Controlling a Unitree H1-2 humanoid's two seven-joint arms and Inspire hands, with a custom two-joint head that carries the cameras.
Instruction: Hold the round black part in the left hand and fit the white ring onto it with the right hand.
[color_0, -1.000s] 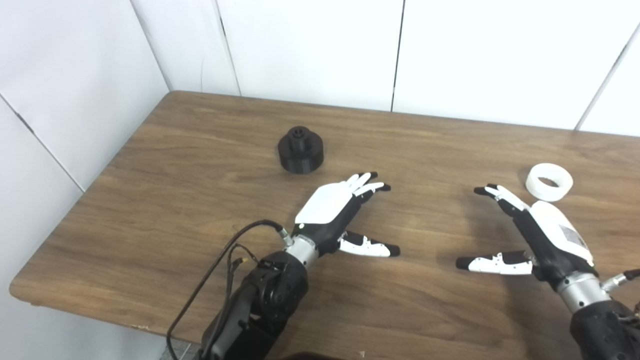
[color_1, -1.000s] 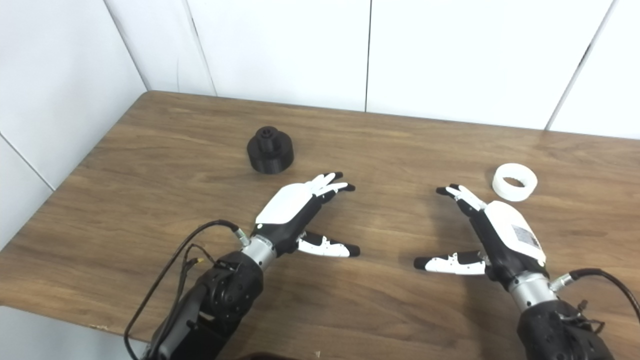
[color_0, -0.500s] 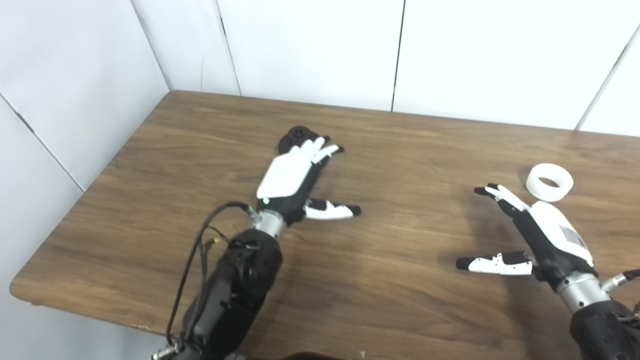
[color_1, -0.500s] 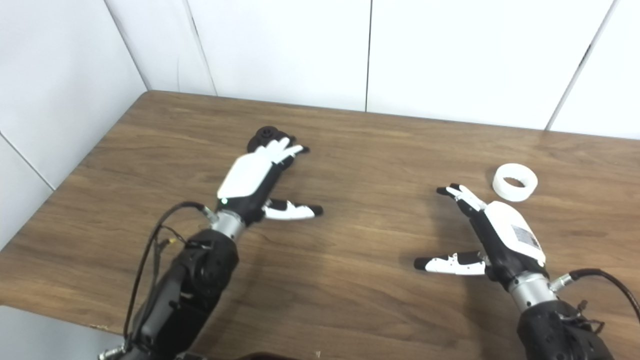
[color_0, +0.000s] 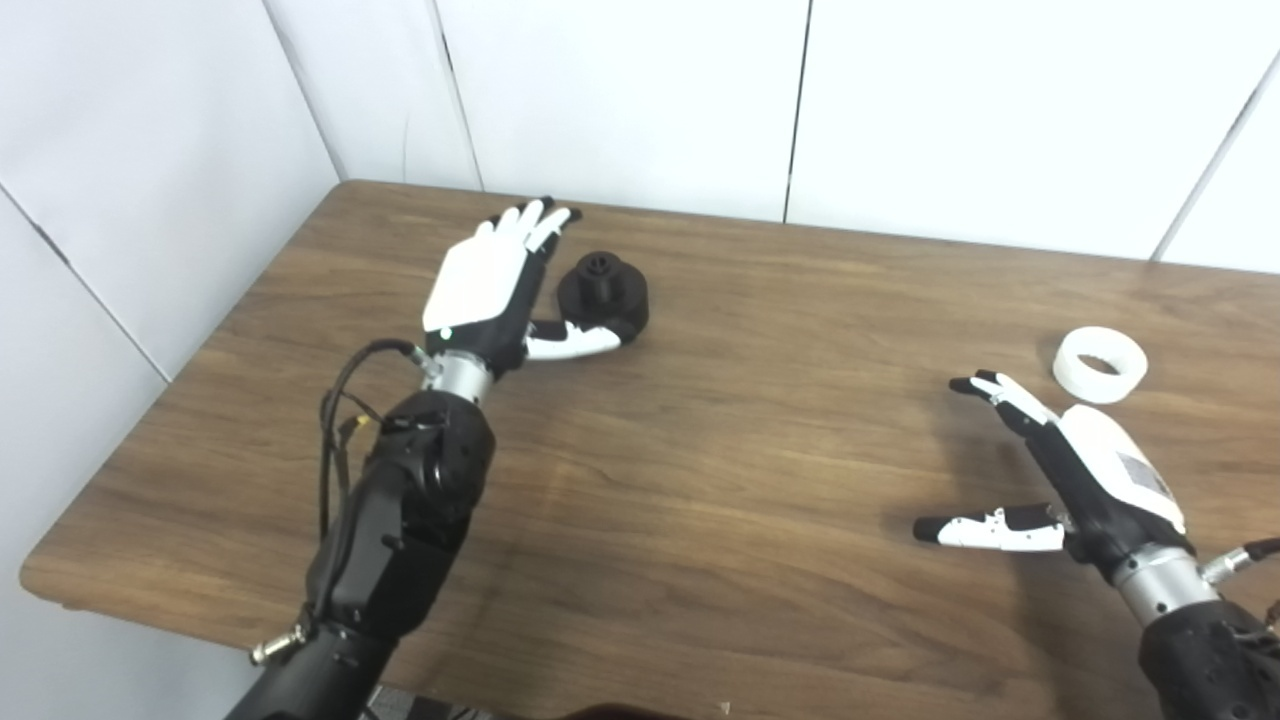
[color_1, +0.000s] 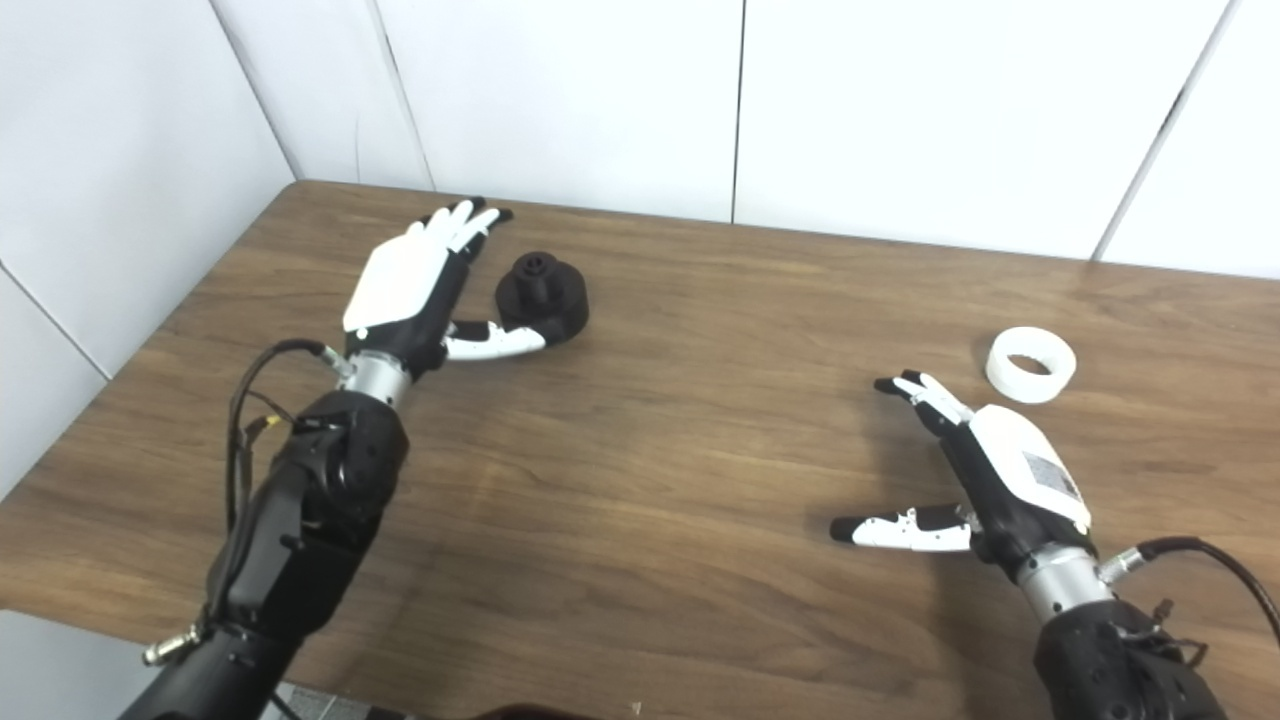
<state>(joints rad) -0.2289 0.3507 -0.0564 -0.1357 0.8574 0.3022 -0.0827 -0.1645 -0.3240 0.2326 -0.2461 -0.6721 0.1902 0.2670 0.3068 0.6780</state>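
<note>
Here, left hand (color_0: 487, 285) spread beside stepped round black part (color_0: 603, 297); right hand (color_0: 1085, 480) spread, smooth white ring (color_0: 1099, 364) near, wood-grain table (color_0: 700, 500)

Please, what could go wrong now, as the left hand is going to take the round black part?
1. The left hand is open, its fingers left of the round black part and the thumb at its near side; closing unevenly might push it away instead of gripping.
2. The white ring lies beyond the open right hand, untouched; a careless reach could knock it away.

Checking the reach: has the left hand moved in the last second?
Yes. The left hand went away from the near table edge and leftward, now beside the round black part.
</note>
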